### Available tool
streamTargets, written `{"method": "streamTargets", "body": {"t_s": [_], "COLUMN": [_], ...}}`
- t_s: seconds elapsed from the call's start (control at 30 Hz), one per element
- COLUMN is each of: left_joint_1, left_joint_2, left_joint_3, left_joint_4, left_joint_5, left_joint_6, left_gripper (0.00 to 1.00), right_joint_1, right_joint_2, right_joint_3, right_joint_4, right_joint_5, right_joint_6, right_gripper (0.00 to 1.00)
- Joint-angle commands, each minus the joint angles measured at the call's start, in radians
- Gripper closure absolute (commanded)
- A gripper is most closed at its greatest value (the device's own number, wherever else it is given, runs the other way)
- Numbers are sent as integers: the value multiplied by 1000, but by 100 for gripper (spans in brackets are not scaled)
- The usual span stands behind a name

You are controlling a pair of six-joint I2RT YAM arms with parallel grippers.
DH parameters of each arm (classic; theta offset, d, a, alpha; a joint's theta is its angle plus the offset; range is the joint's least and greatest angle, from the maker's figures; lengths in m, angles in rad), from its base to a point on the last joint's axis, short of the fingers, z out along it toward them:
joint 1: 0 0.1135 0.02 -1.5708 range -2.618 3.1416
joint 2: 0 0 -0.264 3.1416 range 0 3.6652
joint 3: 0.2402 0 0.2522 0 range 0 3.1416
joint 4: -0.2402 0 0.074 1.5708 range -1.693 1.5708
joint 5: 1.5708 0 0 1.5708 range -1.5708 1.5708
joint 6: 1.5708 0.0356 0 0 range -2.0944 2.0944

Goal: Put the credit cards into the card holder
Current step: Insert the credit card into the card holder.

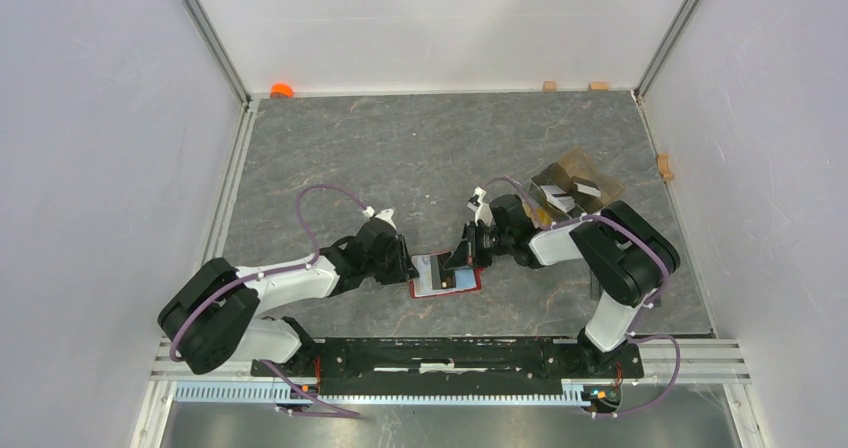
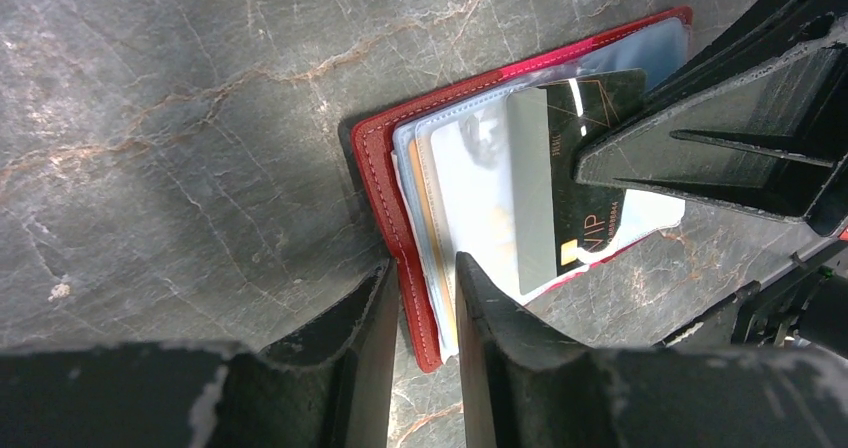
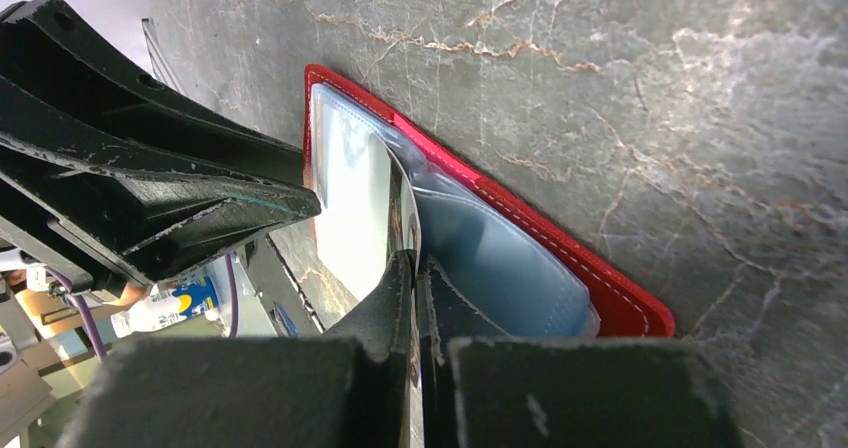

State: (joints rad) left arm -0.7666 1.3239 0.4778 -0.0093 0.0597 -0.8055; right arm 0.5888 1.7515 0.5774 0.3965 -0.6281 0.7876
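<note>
The red card holder [image 1: 462, 283] lies open on the stone tabletop, its clear sleeves [image 2: 470, 183] fanned out. My left gripper [image 2: 422, 268] has its jaws narrowly apart, and the holder's red left edge [image 2: 375, 163] and the sleeve edges fill the gap at the tips. An orange card edge [image 2: 421, 208] shows among the sleeves. The clear sleeves look light blue. My right gripper [image 3: 413, 260] is shut on a dark credit card [image 2: 585, 168] marked VIP. That card stands tilted, its lower end at a sleeve's mouth.
An open brown box with white and dark cards in it lies behind the right arm. Small tan blocks [image 1: 548, 85] sit along the back wall, another [image 1: 664, 166] by the right wall. An orange object [image 1: 282, 90] is in the back left corner. White walls enclose the table.
</note>
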Motion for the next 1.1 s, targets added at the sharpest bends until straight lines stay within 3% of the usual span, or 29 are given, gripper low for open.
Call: {"method": "streamTargets", "body": {"t_s": [0.0,0.33,0.47,0.8,1.07], "left_joint_1": [-5,-5,-5,-5,-5], "left_joint_2": [41,59,38,-24,-65], "left_joint_3": [5,-39,-43,3,26], "left_joint_4": [55,150,133,14,-18], "left_joint_5": [44,67,35,-41,-10], "left_joint_6": [45,-36,-37,25,36], "left_gripper": [67,71,71,67,63], "right_joint_1": [48,97,96,97,97], "right_joint_2": [77,70,16,-115,-192], "right_joint_3": [0,48,72,129,184], "right_joint_4": [-148,-106,-181,-362,-454], "right_joint_5": [165,192,220,282,292], "right_joint_6": [-65,-61,-114,-213,-270], "right_gripper": [97,76,74,58,47]}}
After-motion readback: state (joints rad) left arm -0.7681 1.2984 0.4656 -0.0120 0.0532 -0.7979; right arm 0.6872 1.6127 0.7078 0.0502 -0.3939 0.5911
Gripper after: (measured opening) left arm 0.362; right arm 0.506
